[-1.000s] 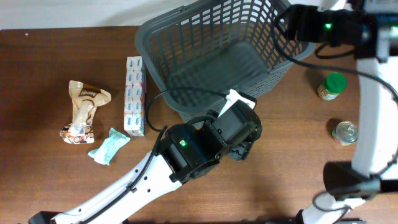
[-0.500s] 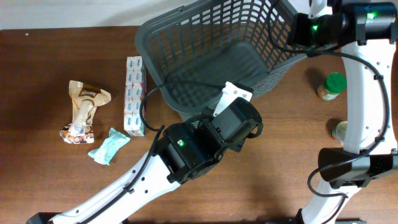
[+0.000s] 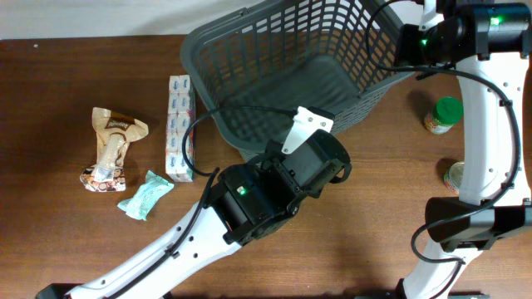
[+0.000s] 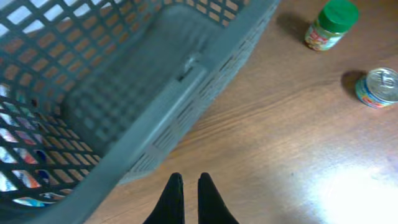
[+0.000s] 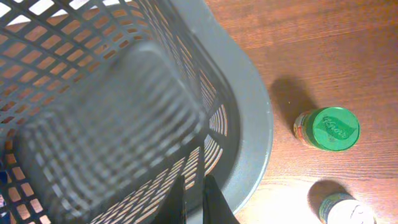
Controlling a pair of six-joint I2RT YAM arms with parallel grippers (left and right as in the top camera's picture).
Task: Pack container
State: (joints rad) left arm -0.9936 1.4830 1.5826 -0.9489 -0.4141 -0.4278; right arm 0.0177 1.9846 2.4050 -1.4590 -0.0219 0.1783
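While the container [image 3: 209, 68] sat empty at the back of the worktop [image 3: 374, 216], packing looked not yet begun. Left gripper [image 4: 189, 182] hung just outside its near rim, jaws pressed together on nothing. Right gripper [image 5: 194, 190] was above the far right rim, jaws likewise closed, no load seen. Next move probably called for spreading jaws and reaching for the green-lidded jar [image 4: 329, 25] or tin can [image 4: 377, 87].

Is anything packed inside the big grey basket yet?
No, the overhead view shows the basket's floor bare, while the jar and can sit on the table beside it.
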